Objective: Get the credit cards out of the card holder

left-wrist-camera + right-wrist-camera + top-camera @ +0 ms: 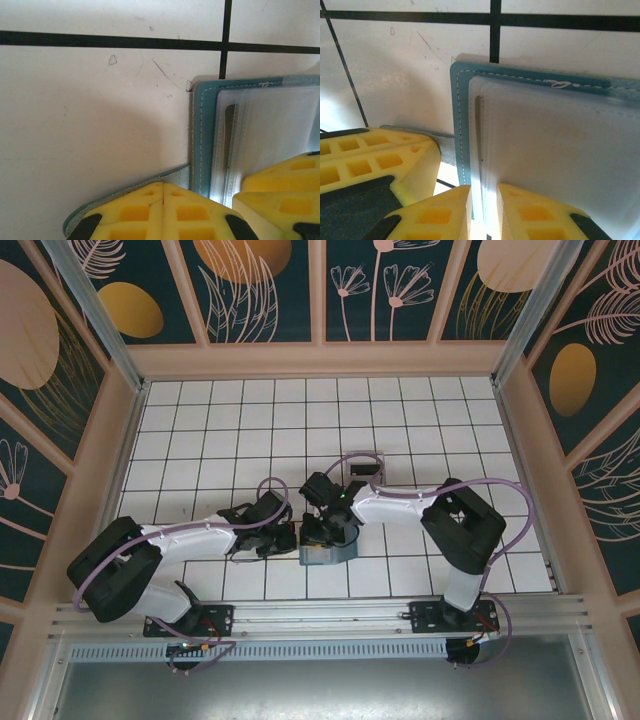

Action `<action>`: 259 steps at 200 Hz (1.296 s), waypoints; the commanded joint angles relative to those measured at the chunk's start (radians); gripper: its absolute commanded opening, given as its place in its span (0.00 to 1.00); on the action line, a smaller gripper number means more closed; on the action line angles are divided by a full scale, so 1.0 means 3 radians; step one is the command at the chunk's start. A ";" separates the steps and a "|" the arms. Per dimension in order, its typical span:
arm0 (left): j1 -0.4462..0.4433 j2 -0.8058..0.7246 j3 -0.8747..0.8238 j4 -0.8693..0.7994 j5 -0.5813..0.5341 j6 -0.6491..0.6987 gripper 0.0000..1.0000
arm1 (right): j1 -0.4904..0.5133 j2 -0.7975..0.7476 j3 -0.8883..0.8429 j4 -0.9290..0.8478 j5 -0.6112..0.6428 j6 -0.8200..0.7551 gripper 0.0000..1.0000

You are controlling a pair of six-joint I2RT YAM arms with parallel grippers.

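The flap of the card holder (202, 150) is clamped by the shut left fingers (130, 210) as an anchor. The pale card (555, 150) is straddled at its edge by the narrowly parted right fingers (535, 215); whether it is gripped cannot be told.

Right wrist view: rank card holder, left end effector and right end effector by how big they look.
1. card holder, largest, running off the frame.
2. left end effector.
3. right end effector.
The last two are cropped by the frame and close to the lens, so their order is unsure.
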 commanded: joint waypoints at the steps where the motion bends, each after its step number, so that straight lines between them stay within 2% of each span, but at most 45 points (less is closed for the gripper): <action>1: -0.0002 0.0033 0.0003 0.0009 0.0078 0.0059 0.00 | 0.0025 0.0019 0.0067 -0.0131 0.0193 0.0025 0.21; 72: -0.0002 0.0054 0.0021 -0.0001 0.0091 0.0062 0.00 | 0.0037 -0.0076 0.0125 -0.0532 0.0506 0.0002 0.24; 122: -0.0002 0.0071 0.0021 0.0004 0.0111 0.0075 0.00 | 0.0098 0.0033 0.0316 -0.0856 0.0742 0.0007 0.33; 259: -0.0002 0.0020 0.0003 0.0004 0.0106 0.0074 0.00 | 0.0340 0.0428 0.1002 -0.1869 0.1518 0.0068 0.47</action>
